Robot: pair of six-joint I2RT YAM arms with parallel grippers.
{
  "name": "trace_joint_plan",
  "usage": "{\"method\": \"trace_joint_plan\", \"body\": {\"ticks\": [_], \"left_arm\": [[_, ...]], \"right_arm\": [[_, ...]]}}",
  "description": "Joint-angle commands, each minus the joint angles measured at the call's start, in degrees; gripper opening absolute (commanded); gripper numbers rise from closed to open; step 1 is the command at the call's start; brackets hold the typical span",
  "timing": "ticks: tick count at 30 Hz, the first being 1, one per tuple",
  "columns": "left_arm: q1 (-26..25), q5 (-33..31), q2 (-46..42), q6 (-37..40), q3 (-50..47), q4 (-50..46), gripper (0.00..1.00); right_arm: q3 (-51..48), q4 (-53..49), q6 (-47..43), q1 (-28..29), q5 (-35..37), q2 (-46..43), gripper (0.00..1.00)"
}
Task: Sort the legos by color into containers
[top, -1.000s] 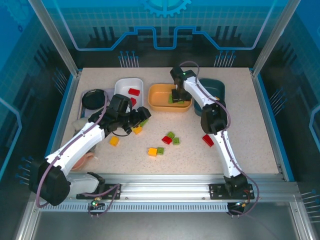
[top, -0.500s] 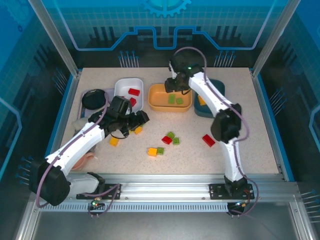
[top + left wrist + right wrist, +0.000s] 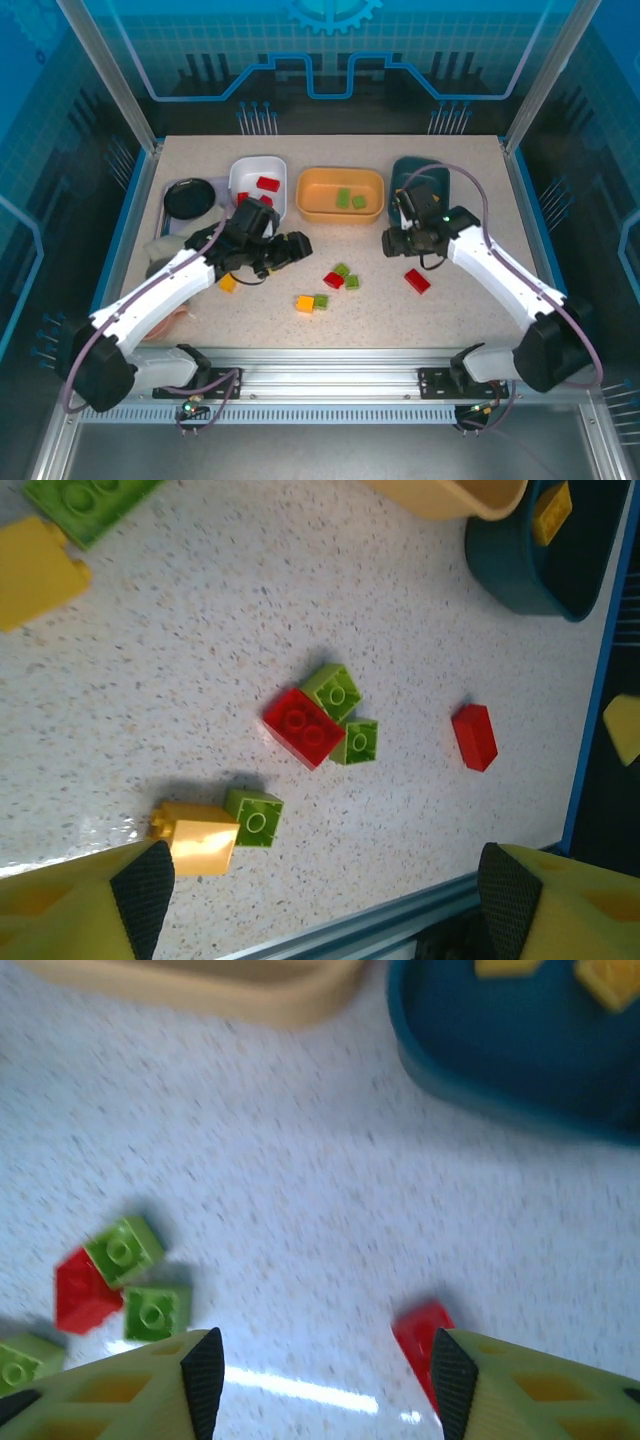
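Your right gripper [image 3: 322, 1375], jaws apart and empty, hangs near the lone red brick [image 3: 420, 1332]; a skewed descent could shove that brick aside.

The white bowl [image 3: 245, 166] holds red bricks [image 3: 267, 183], orange bowl [image 3: 312, 190] two green bricks [image 3: 343, 197], teal bowl [image 3: 480, 1045] yellow bricks [image 3: 608, 982]; mixed bricks [image 3: 333, 280] lie loose nearby.

Bright colours, speckled ground
Red plastic brick [image 3: 303, 727], lime-green plastic brick [image 3: 332, 691], yellow plastic brick [image 3: 203, 838]; grey-flecked beige tabletop [image 3: 480, 310]; white rounded bowl [image 3: 248, 170], orange rounded bowl [image 3: 318, 195], dark teal rounded bowl [image 3: 500, 1050].
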Motion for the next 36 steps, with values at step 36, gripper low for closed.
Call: {"method": "trace_joint_plan", "body": {"ticks": [36], "left_arm": [[-22.1,5.9,69.4,-41.6,68.4,-12.8,0.78]], "right_arm": [[-6.0,-12.6,8.0,0.3,1.3,-33.9,0.62]]}}
